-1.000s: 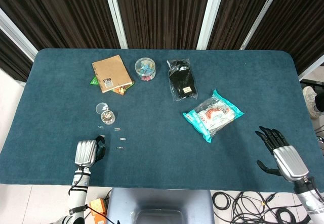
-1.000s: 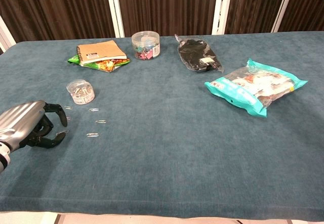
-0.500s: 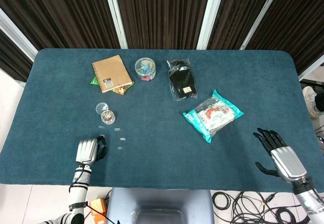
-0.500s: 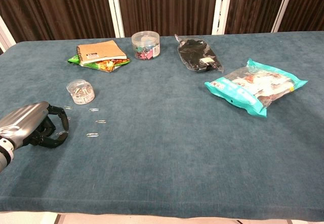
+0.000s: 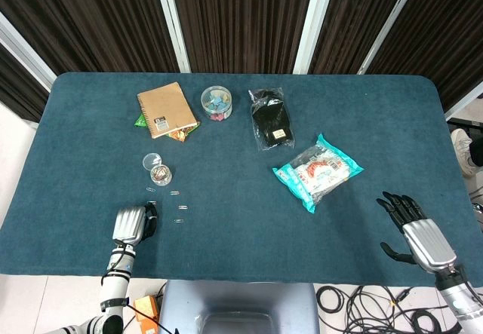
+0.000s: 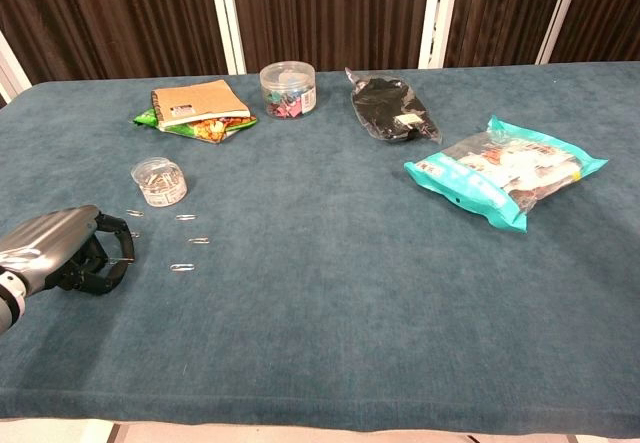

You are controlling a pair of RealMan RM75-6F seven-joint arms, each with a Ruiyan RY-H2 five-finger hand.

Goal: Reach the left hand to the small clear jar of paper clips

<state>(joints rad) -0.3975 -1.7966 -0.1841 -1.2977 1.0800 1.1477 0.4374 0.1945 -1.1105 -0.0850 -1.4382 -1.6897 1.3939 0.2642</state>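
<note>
Left hand: the silver-backed left hand [image 5: 132, 223] lies low near the front edge of the blue-cloth counter [image 5: 241, 160], black fingers curled in, holding nothing.
Right hand: the right hand [image 5: 411, 221] at the far right has its fingers spread apart, empty.
Jar place: the small clear jar of paper clips [image 5: 160, 174] stands at about 1 o'clock from the left hand, well apart, with loose paper clips [image 6: 185, 242] between them; its lid [image 5: 152, 160] lies just beside.
Advice: I think the fingers must first open, then travel above the loose clips and come around the jar's wall.
Axis: the jar stands upright, mouth to the ceiling, its axis vertical.
</note>
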